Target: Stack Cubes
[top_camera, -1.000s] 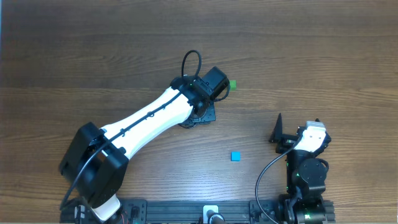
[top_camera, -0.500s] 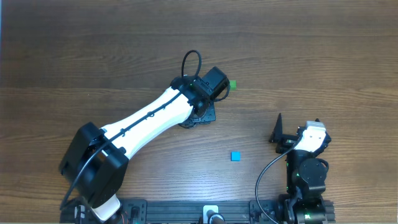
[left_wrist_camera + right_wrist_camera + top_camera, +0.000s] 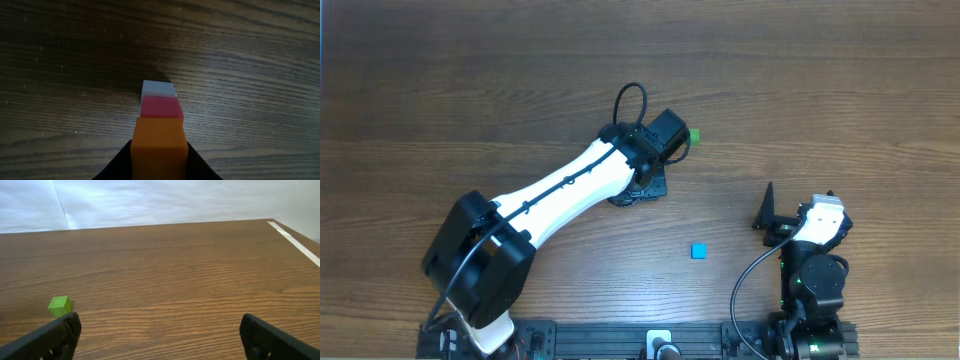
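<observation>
Orange cube (image 3: 159,140) is clamped in our left gripper (image 3: 159,155), lined up over the red cube (image 3: 161,106) on the white cube (image 3: 159,88); whether it touches yet, we cannot tell. Our right gripper (image 3: 159,330) rests spread open, well apart.

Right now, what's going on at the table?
The left gripper holds an orange cube in line with a red cube and a white cube, apparently a stack; I cannot tell whether orange already rests on it. A green cube and a blue cube lie apart on the table. The right gripper sits open near its base.
</observation>
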Controlling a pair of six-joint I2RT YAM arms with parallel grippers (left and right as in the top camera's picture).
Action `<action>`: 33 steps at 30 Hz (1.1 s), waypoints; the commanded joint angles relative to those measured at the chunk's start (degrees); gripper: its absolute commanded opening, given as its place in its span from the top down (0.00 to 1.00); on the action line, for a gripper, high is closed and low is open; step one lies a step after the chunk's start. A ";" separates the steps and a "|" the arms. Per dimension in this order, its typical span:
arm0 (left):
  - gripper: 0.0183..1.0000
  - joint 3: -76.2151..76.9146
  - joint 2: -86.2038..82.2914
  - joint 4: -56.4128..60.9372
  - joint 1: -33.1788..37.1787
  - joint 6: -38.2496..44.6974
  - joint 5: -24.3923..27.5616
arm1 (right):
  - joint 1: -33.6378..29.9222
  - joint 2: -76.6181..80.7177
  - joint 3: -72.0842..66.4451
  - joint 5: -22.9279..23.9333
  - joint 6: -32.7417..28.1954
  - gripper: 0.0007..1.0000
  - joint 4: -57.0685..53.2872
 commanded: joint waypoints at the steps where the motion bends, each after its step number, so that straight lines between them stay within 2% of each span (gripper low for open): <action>1: 0.85 0.98 0.70 0.15 0.20 0.81 0.35 | -0.26 -0.33 -0.44 0.52 -0.46 0.01 0.09; 6: 0.81 0.98 0.92 0.15 0.20 0.81 0.33 | -0.26 -0.33 -0.44 0.55 -0.46 0.01 0.09; 22: 0.53 0.98 1.03 0.20 0.22 0.81 -0.15 | -0.26 -0.33 -0.44 0.55 -0.44 0.01 0.09; 24: 0.40 0.98 1.01 0.39 0.20 0.81 -0.35 | -0.26 -0.33 -0.44 0.55 -0.46 0.01 0.09; 26: 0.20 0.98 0.74 0.81 0.22 0.76 -0.52 | -0.26 -0.33 -0.44 0.52 -0.46 0.01 0.09; 28: 0.04 0.98 -0.22 1.29 0.22 0.55 -0.98 | -0.26 -0.33 -0.44 0.55 -0.46 0.01 0.09; 29: 0.00 0.98 -0.96 1.62 0.24 0.57 -1.22 | -0.26 -0.33 -0.44 0.55 -0.46 0.01 0.09; 33: 0.00 0.98 -5.73 2.43 0.76 0.59 -2.54 | -0.26 -0.33 -0.44 0.55 -0.46 0.01 0.09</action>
